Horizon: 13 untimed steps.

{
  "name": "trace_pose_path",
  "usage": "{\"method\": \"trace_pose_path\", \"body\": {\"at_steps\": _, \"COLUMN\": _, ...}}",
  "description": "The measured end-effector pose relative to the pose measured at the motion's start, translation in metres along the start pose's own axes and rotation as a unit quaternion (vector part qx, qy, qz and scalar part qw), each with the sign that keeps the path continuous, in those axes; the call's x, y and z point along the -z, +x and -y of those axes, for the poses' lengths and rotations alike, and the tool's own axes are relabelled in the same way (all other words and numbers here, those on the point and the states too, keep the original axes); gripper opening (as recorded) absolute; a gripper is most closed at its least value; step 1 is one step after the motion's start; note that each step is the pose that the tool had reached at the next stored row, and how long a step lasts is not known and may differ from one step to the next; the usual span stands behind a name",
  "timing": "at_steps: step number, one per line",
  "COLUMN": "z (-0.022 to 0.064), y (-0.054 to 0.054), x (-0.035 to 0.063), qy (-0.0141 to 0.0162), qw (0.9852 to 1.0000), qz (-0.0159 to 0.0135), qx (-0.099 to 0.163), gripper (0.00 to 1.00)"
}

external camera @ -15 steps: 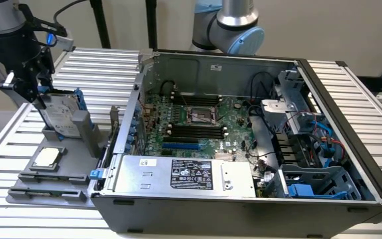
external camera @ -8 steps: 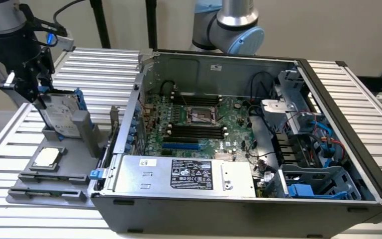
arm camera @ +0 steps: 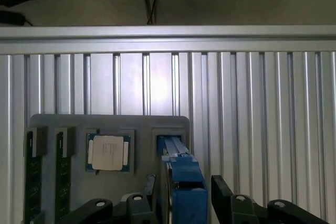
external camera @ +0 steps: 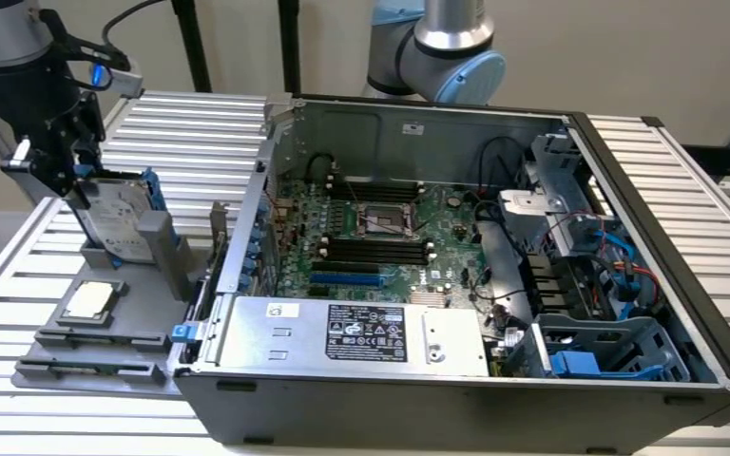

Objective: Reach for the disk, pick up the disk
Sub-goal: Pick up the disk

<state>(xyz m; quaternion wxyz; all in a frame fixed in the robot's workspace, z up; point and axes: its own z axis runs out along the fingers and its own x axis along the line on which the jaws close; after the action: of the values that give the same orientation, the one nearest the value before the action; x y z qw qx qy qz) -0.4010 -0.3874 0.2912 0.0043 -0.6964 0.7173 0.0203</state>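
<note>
The disk (external camera: 118, 217) stands upright in a grey holder (external camera: 164, 245); its label print is illegible. The gripper (arm camera: 185, 190) straddles its blue carrier, jaws open.

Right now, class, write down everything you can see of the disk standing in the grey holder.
The disk is a silver-grey metal drive with a white label, edged by a bright blue plastic carrier. It stands on edge, slotted in a grey holder on the ribbed table, at the exterior view's left of the computer case. The tool straddles its top, jaws open either side.
</note>
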Motion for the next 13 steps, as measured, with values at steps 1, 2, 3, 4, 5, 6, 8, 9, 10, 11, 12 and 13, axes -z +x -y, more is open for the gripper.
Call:
{"method": "trace_pose_path", "body": {"at_steps": 1, "z": 0.0001, "y": 0.0000, "x": -0.0001, "qy": -0.0002, "qw": 1.0000, "qz": 0.0000, "qx": 0.000, "gripper": 0.54}}
{"method": "trace_pose_path", "body": {"at_steps": 2, "z": 0.0001, "y": 0.0000, "x": -0.0002, "qy": -0.0004, "qw": 1.0000, "qz": 0.0000, "qx": 0.000, "gripper": 0.54}}
{"method": "trace_pose_path", "body": {"at_steps": 3, "z": 0.0001, "y": 0.0000, "x": -0.0004, "qy": -0.0006, "qw": 1.0000, "qz": -0.0001, "qx": 0.000, "gripper": 0.54}}
{"method": "trace_pose_path", "body": {"at_steps": 4, "z": 0.0001, "y": 0.0000, "x": -0.0005, "qy": -0.0008, "qw": 1.0000, "qz": 0.0000, "qx": 0.001, "gripper": 0.52}}
{"method": "trace_pose_path", "body": {"at_steps": 5, "z": 0.0001, "y": 0.0000, "x": -0.0007, "qy": -0.0009, "qw": 1.0000, "qz": 0.0000, "qx": 0.001, "gripper": 0.52}}
{"method": "trace_pose_path", "body": {"at_steps": 6, "z": 0.0001, "y": 0.0000, "x": -0.0008, "qy": -0.0011, "qw": 1.0000, "qz": -0.0001, "qx": 0.001, "gripper": 0.45}}
{"method": "trace_pose_path", "body": {"at_steps": 8, "z": 0.0001, "y": 0.0000, "x": -0.0009, "qy": -0.0014, "qw": 1.0000, "qz": -0.0001, "qx": 0.001, "gripper": 0.38}}
{"method": "trace_pose_path", "body": {"at_steps": 9, "z": 0.0001, "y": 0.0000, "x": -0.0009, "qy": -0.0015, "qw": 1.0000, "qz": -0.0001, "qx": 0.001, "gripper": 0.38}}
{"method": "trace_pose_path", "body": {"at_steps": 10, "z": 0.0001, "y": 0.0000, "x": -0.0010, "qy": -0.0016, "qw": 1.0000, "qz": 0.0000, "qx": 0.001, "gripper": 0.38}}
{"method": "trace_pose_path", "body": {"at_steps": 11, "z": 0.0001, "y": 0.0000, "x": -0.0010, "qy": -0.0018, "qw": 1.0000, "qz": 0.0000, "qx": 0.001, "gripper": 0.38}}
{"method": "trace_pose_path", "body": {"at_steps": 12, "z": 0.0001, "y": 0.0001, "x": -0.0009, "qy": -0.0020, "qw": 1.0000, "qz": -0.0002, "qx": 0.001, "gripper": 0.38}}
{"method": "trace_pose_path", "body": {"at_steps": 13, "z": 0.0001, "y": 0.0001, "x": -0.0010, "qy": -0.0020, "qw": 1.0000, "qz": 0.0000, "qx": 0.001, "gripper": 0.36}}
